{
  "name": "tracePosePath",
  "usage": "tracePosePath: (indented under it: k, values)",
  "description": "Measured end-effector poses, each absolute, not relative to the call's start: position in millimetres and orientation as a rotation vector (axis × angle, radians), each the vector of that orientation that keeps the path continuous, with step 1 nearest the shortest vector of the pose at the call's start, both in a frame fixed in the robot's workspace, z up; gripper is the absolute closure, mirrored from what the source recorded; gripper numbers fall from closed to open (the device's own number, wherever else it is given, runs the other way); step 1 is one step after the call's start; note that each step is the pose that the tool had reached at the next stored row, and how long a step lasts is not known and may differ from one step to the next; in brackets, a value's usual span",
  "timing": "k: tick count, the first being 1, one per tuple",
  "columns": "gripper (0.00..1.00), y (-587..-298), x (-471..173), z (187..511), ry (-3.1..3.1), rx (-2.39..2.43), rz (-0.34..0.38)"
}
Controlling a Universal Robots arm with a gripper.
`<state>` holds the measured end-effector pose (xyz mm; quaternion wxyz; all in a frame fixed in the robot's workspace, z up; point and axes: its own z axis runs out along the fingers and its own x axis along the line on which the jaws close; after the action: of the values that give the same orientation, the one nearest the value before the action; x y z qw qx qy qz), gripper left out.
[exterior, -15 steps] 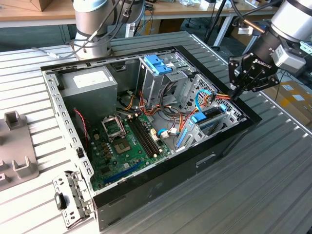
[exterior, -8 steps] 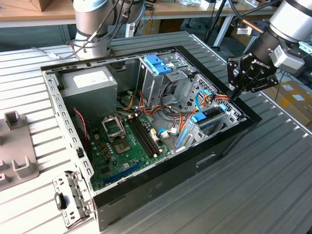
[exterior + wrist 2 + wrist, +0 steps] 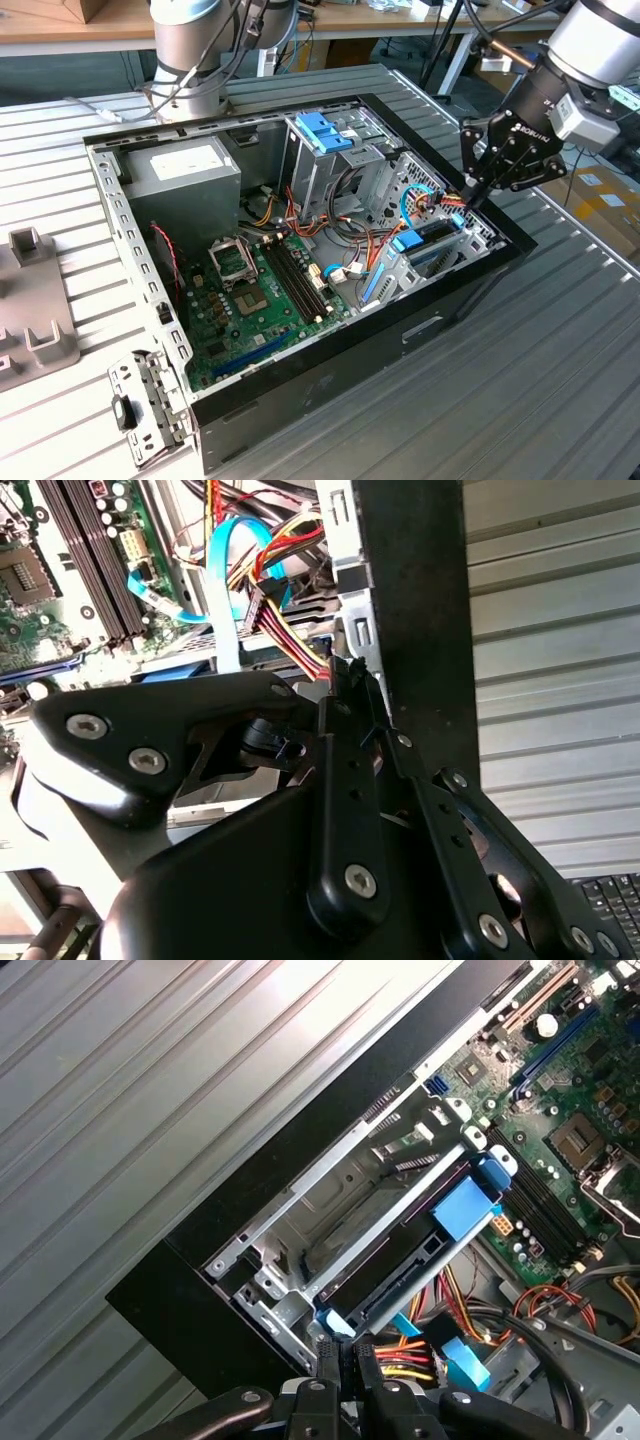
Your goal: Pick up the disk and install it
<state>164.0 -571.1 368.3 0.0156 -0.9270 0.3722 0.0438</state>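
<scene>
The disk [image 3: 400, 1250], a dark flat drive in a bright blue carrier frame, lies in the lower metal bay at the corner of the open computer case [image 3: 400, 335]. In the exterior view the disk [image 3: 425, 243] sits near the case's right wall. My gripper [image 3: 470, 200] reaches down over that corner. Its fingers are nearly shut with something held between them. In the first wrist view my gripper [image 3: 345, 1348] has its tips at the blue end corner of the disk's frame. In the second wrist view my gripper [image 3: 347, 672] stands beside coloured cables.
A blue plastic bracket [image 3: 322, 130] tops the metal drive cage. Red, yellow and blue cables [image 3: 440, 200] crowd the space by the gripper. The motherboard [image 3: 260, 290] and power supply [image 3: 185, 165] fill the case's left. A second arm's base [image 3: 195, 50] stands behind. Grey fixtures [image 3: 35, 300] sit at the left.
</scene>
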Motion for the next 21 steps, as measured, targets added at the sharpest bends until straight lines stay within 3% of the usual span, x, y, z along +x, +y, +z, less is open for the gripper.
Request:
tracePosePath:
  k: [21]
  values:
    - [0.84, -569.5, 142.8, 362.3, 1.196, -2.866, 0.136]
